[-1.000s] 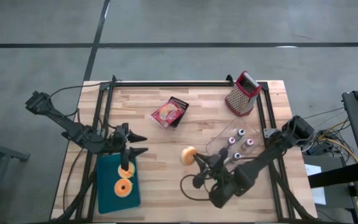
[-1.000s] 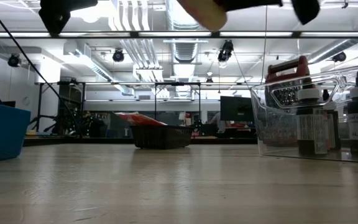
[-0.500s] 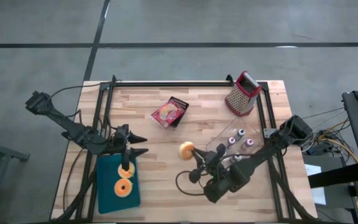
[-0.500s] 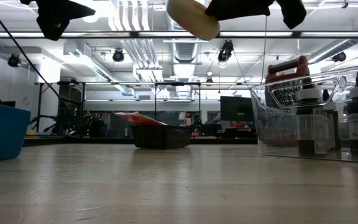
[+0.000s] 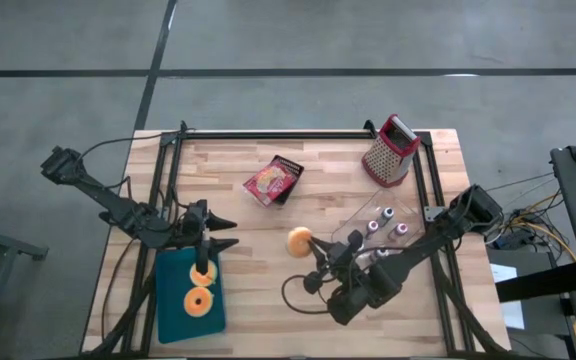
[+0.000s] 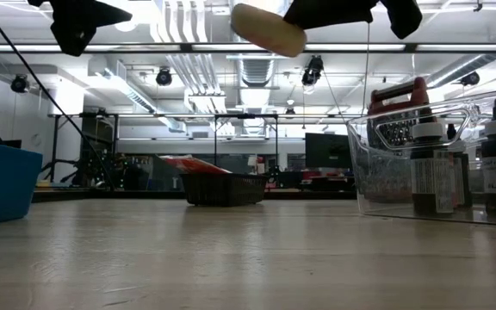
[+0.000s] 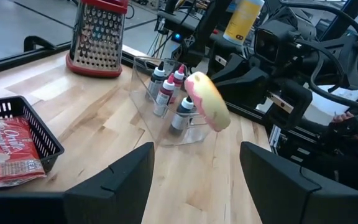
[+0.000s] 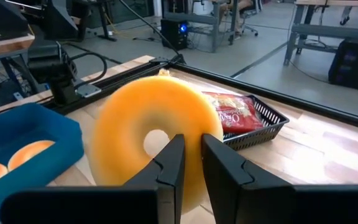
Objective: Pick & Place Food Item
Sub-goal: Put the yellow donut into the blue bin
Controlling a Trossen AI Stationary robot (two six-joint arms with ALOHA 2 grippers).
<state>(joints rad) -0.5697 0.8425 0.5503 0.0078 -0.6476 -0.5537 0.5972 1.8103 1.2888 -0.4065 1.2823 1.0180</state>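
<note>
A: What is lying on the table (image 5: pixel 298 290), starting with the big pieces?

B: The blue bin (image 5: pixel 173 285) is sitting at lower left with two donuts inside. The red grater (image 5: pixel 390 152) is standing at upper right, the black basket (image 5: pixel 273 181) of snacks is lying at upper centre, and the clear bottle holder (image 5: pixel 378 228) is sitting right of centre.

A: And the grippers?

B: The left gripper (image 5: pixel 230 232) is hanging over the bin's top edge, fingers spread, grasping nothing. The right gripper (image 5: pixel 313 248) is clenching the donut (image 5: pixel 299 241) at centre frame, lifted clear of the table, just left of the bottle holder.
</note>
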